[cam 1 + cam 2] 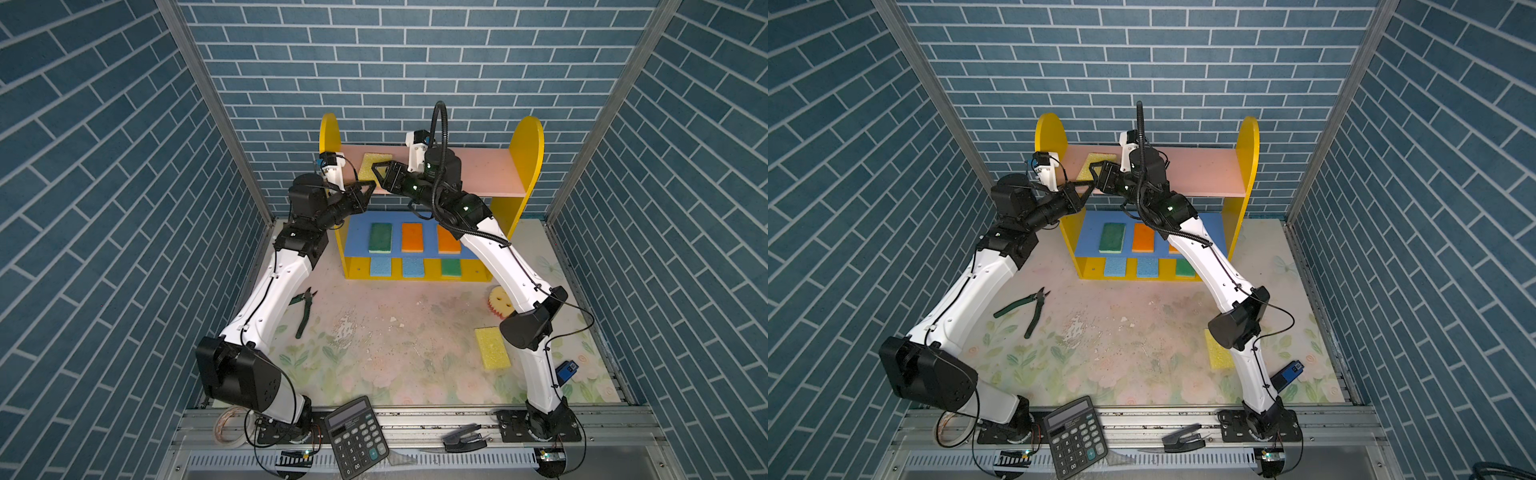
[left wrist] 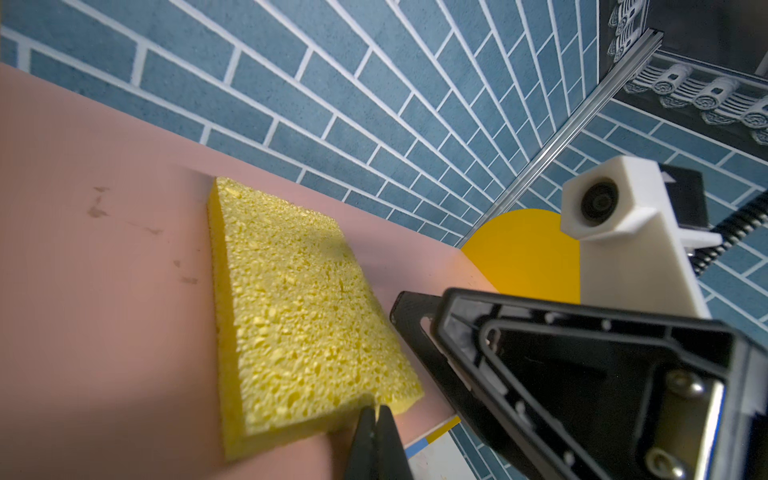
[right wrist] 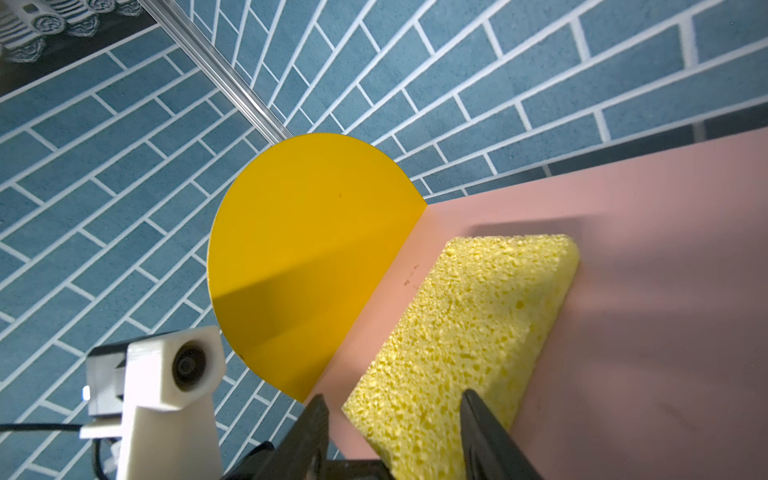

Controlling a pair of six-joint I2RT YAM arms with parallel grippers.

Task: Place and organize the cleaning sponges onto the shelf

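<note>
A yellow sponge (image 1: 376,163) (image 1: 1099,163) (image 2: 291,299) (image 3: 469,324) lies flat on the left part of the shelf's pink top board (image 1: 478,170). My right gripper (image 1: 374,174) (image 3: 392,397) stands open over its near end, one finger clear of the foam. My left gripper (image 1: 371,185) (image 2: 376,409) is shut, tips touching the sponge's front corner. The blue middle board holds a green sponge (image 1: 380,237) and two orange ones (image 1: 412,237). On the base sit two light blue sponges (image 1: 381,267) and a green one (image 1: 451,267). On the table lie another yellow sponge (image 1: 492,347) and a round yellow sponge (image 1: 498,301), half hidden by my right arm.
Green-handled pliers (image 1: 305,309) lie on the table's left side. A black calculator (image 1: 357,436) and a black punch (image 1: 463,442) rest on the front rail. A small blue device (image 1: 567,371) sits at the right, and brick-patterned walls close in three sides.
</note>
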